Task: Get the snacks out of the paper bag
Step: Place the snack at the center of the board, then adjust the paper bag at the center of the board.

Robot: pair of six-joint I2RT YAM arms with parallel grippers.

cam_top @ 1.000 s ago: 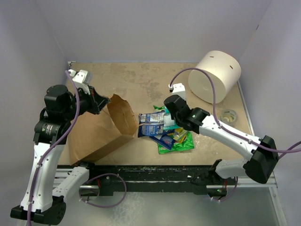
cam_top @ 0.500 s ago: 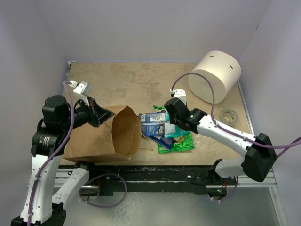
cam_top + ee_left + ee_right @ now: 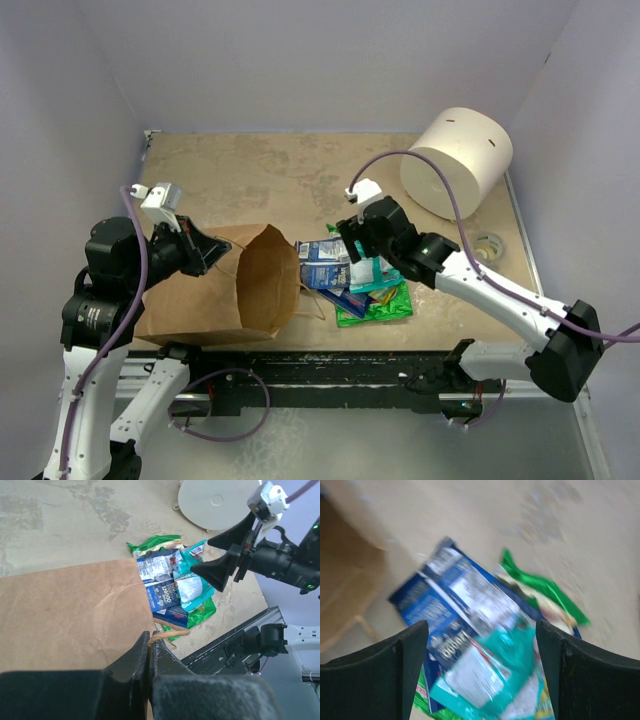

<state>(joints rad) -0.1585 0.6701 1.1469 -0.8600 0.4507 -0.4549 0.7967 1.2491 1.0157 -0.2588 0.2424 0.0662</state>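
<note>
Laid the paper bag [image 3: 200,290] flat again, with the left fingers [image 3: 135,660] pinched on it. Raised the right fingers [image 3: 410,650], spread wide, off the snacks [image 3: 322,268] just below. Probably not emptied yet.

Table top [image 3: 300,170]: tan, matte, mottled with paler worn patches.
Back wall [image 3: 330,60], left wall [image 3: 50,120], right wall [image 3: 590,150]: plain pale lavender-grey panels closing the table in on three sides.
Black rail [image 3: 330,362]: runs along the table's near edge.
Pale grey surface [image 3: 350,440]: near side, below the rail.
Light: even and diffuse, with soft shadows.
</note>
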